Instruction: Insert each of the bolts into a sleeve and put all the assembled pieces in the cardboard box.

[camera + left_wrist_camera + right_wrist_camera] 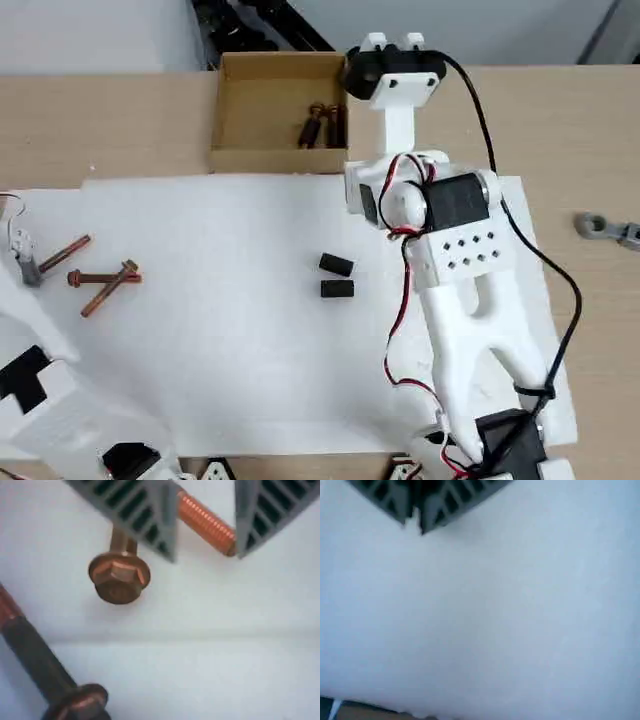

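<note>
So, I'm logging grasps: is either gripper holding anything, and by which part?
Nothing is held. The left gripper is open astride the threaded shank of a bolt; the right gripper is shut, empty.

No text, number, label or sign is legible, whether on the cardboard box (255, 110) or on the white sheet (230, 350).
</note>
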You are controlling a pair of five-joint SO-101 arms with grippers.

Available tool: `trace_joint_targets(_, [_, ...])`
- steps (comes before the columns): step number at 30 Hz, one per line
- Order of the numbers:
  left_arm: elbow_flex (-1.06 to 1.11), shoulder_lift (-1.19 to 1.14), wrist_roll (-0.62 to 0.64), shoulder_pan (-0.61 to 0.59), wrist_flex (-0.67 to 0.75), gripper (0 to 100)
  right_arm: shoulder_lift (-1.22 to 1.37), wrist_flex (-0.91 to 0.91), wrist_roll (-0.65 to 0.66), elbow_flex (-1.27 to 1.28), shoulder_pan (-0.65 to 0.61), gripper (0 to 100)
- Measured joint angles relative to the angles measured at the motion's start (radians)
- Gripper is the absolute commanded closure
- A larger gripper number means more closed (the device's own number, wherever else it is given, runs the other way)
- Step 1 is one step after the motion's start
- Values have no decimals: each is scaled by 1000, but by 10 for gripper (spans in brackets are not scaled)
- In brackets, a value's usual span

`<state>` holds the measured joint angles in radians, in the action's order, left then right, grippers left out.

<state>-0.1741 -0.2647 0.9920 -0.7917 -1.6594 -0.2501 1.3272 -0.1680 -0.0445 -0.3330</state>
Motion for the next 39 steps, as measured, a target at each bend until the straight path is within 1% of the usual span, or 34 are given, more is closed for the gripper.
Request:
trace_joint_targets(6, [0, 0, 28, 15, 23, 989, 0, 0, 0, 0, -5, 995])
trace_joint_targets(11, [0, 0, 38, 32, 66, 901, 0, 5, 0, 0, -2, 995])
trace_joint_targets(13, [-9, 0, 68, 32, 77, 875, 0, 6, 0, 0, -3, 995])
trace_joint_targets(18, [-63, -3, 150, 32, 80, 871, 0, 52, 0, 0, -2, 995])
trace_joint_targets(21, [-66, -21, 180, 31, 81, 870, 0, 71, 0, 0, -3, 995])
trace_joint_targets(29, [-66, -141, 229, 32, 110, 870, 0, 71, 0, 0, -2, 995])
trace_joint_targets(35, [-77, -204, 235, 32, 164, 870, 0, 71, 0, 0, -2, 995])
trace_joint_targets(39, [-84, -242, 261, 37, 203, 870, 0, 71, 0, 0, -5, 995])
